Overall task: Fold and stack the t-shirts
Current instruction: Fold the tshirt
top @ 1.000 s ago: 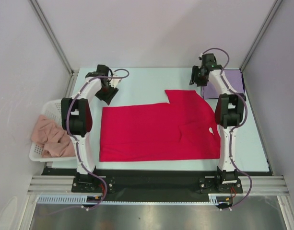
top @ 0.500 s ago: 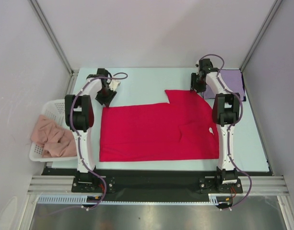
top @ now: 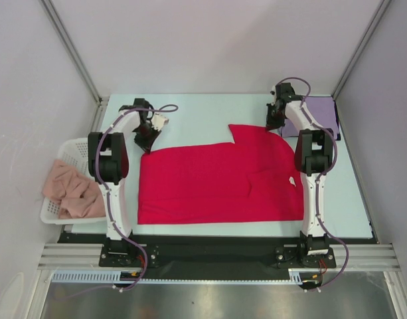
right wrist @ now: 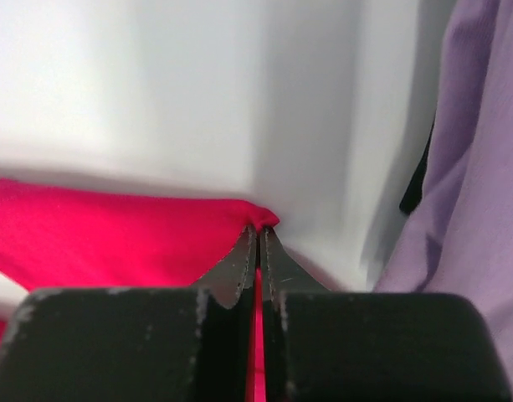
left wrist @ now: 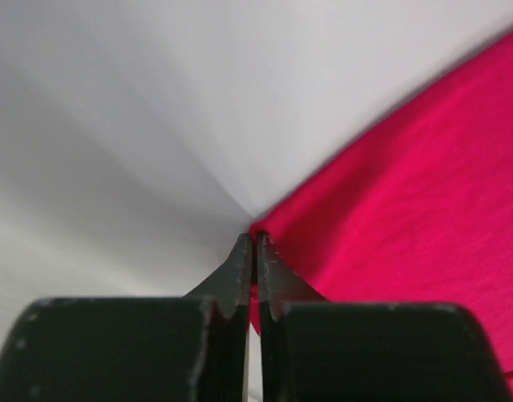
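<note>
My left gripper [left wrist: 254, 244] and right gripper [right wrist: 258, 233] were clamped on corners of the crimson soft-cloth t-shirt [top: 216, 183] between their fingertips; lifting both evenly seemed wisest.

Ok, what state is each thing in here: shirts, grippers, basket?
red t-shirt: partly folded, far edge pinched at two points.
lavender t-shirt: folded, lying far right, not gripped.
left gripper: shut on the red t-shirt's far left corner.
right gripper: shut on its far right edge.
basket: holds crumpled pink cloth.
</note>
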Controlling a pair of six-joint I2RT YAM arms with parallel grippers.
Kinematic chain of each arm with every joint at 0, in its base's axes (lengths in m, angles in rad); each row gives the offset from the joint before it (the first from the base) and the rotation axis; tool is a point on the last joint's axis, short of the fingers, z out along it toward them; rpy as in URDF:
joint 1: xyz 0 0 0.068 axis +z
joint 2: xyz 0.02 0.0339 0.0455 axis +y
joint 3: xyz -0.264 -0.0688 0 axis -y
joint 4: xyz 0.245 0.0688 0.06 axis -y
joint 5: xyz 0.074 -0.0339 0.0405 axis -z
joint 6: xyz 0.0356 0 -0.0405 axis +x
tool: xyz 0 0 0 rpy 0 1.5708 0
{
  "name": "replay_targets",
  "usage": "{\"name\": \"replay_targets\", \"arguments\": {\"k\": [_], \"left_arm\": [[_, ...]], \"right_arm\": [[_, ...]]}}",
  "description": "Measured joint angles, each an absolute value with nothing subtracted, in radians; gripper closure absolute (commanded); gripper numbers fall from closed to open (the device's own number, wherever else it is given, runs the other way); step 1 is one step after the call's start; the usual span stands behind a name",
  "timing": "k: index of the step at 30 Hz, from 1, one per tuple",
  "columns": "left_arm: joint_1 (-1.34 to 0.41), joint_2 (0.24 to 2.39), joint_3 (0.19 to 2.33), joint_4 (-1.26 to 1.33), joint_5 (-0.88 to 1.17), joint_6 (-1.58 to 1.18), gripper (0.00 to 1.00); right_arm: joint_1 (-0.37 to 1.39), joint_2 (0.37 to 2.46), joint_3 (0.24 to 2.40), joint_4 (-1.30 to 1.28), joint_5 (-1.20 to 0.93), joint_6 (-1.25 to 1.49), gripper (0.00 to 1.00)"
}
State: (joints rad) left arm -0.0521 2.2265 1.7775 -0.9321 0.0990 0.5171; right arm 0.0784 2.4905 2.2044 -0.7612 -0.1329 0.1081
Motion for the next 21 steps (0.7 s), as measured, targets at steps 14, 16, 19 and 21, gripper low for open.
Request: {"name": "replay_targets", "arguments": {"k": [14, 16, 19, 21], "left_arm": [[-0.047, 1.925, 1.535, -0.858, 0.134, 0.542, 1.00], [-0.047, 1.852, 1.484, -0.839, 0.135, 0.551, 1.00], [-0.047, 1.757, 1.404, -0.810, 0.136, 0.575, 1.00], [-0.047, 1.696, 1.330, -0.793, 0.143, 0.599, 1.00]], "right_arm": [[0.143, 1.910, 1.528, -0.612, -0.019, 0.178, 1.00], [0.154, 1.821, 1.438, -0.603, 0.001, 0.197, 1.00], [0.159, 1.735, 1.329, -0.602, 0.041, 0.219, 1.00], [0.160, 1.679, 1.251, -0.621, 0.077, 0.235, 1.00]]}}
